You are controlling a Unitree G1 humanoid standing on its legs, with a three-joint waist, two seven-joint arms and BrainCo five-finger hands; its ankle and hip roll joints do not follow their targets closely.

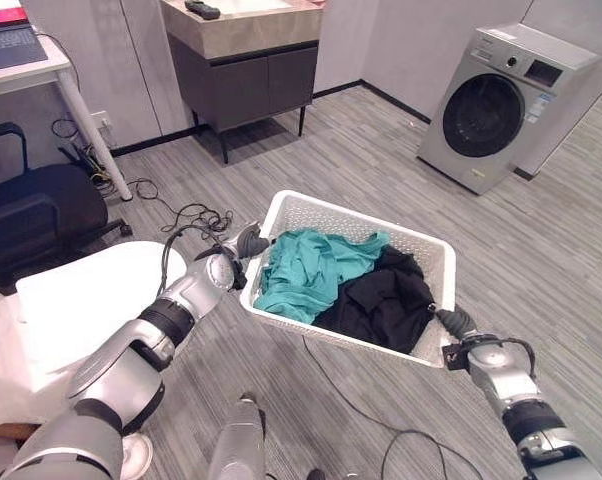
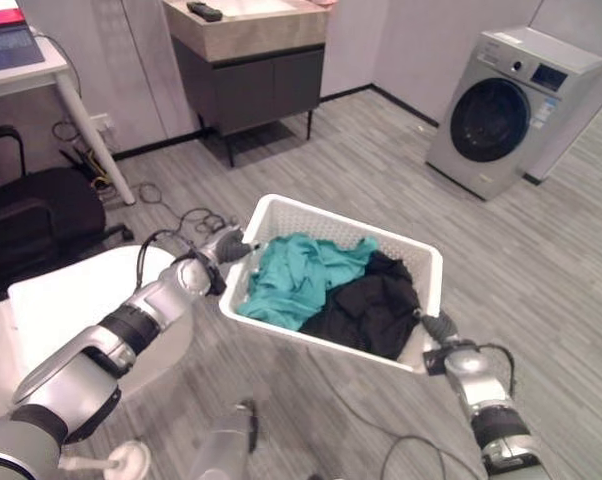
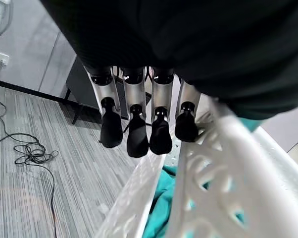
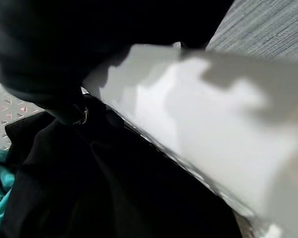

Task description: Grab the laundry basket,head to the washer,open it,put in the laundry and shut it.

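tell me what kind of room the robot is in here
Probably a home-style laundry or utility room, perhaps a mock-up. A front-loading washer stands by the wall, a dark vanity cabinet sits to its left, and a white laundry basket of clothes is carried over grey plank flooring.

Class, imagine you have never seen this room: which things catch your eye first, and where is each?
A white laundry basket sits mid-scene, held off the floor between the left robot hand and the right robot hand. Teal clothing and black clothing lie inside it. A grey washer, door shut, stands far right.
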